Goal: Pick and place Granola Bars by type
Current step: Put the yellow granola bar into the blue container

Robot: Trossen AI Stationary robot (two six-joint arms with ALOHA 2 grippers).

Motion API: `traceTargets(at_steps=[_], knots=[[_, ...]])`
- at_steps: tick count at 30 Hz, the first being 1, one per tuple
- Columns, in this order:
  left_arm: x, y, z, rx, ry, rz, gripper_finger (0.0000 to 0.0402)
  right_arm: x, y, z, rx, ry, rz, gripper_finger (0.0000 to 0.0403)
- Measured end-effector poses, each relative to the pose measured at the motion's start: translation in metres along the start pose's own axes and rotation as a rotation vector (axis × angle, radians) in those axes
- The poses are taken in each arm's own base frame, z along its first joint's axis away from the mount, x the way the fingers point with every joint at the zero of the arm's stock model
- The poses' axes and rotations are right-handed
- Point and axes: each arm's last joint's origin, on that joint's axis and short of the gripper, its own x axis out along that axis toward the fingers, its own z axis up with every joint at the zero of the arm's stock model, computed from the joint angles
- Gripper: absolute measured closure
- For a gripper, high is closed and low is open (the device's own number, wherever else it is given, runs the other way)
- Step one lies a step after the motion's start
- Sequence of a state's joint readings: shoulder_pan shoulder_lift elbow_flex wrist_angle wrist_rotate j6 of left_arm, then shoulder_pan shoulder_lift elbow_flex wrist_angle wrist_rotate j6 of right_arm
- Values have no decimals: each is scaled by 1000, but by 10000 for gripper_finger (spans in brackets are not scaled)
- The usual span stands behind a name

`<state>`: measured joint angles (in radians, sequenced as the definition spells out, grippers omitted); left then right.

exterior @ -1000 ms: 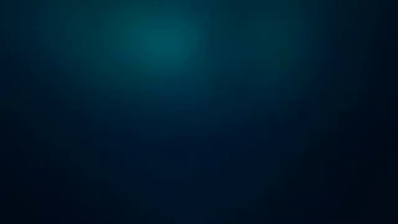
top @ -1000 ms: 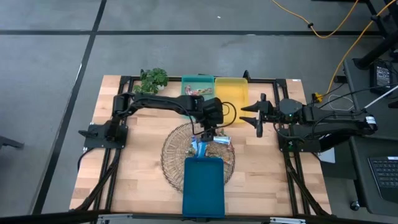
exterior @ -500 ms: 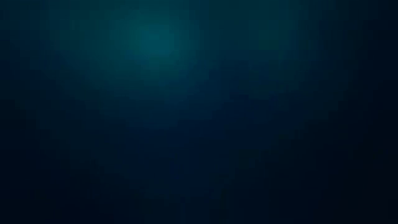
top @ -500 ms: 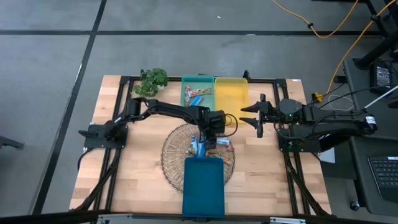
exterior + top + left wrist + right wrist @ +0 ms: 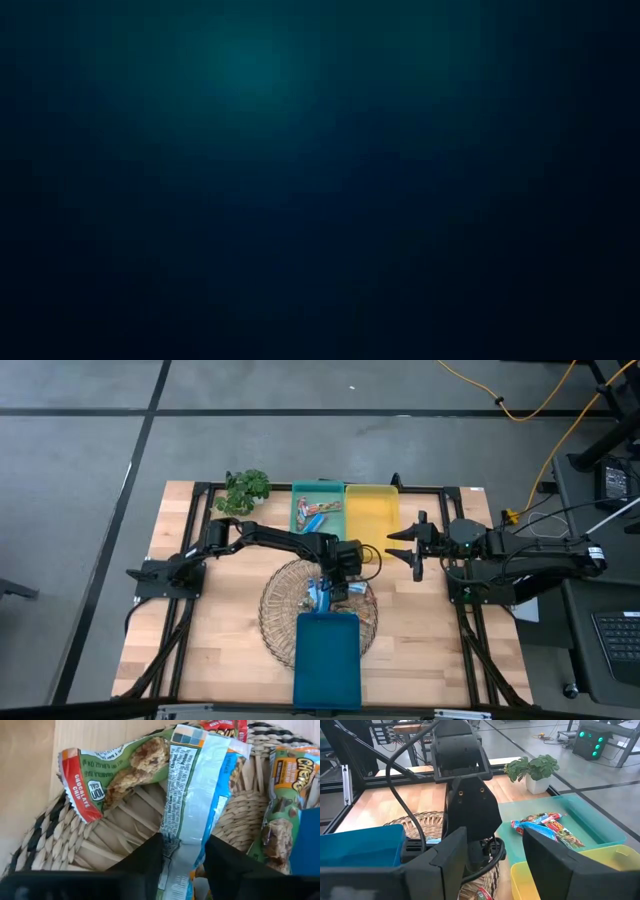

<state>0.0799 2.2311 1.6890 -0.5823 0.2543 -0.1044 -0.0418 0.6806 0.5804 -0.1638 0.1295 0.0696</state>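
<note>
While the right gripper [image 5: 416, 550] waits spread, the left gripper [image 5: 182, 862] clasps a blue-and-white bar [image 5: 192, 795] running lengthwise between its fingers.

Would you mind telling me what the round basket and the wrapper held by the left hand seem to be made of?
The basket looks like woven natural fibre, perhaps wicker or seagrass: flat tan strands with dark bands, matte. The wrapper between the left hand's fingers looks like thin glossy plastic film: it crinkles, catches the light and carries printed text. The right hand waits open beside the yellow tray.
</note>
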Motion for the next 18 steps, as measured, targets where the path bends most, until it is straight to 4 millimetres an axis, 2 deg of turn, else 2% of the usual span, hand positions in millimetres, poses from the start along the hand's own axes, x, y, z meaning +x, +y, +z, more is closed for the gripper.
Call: traceTargets(at_steps=[5,9,18], knots=[[0,-1,0,-38,0,-19,328,0,0,0,0,0,0,207],[-6,-3,1,-57,1,-64,343,0,0,0,-2,0,0,207],[-41,-12,10,-72,-66,-71,344,0,0,0,-80,0,-1,207]])
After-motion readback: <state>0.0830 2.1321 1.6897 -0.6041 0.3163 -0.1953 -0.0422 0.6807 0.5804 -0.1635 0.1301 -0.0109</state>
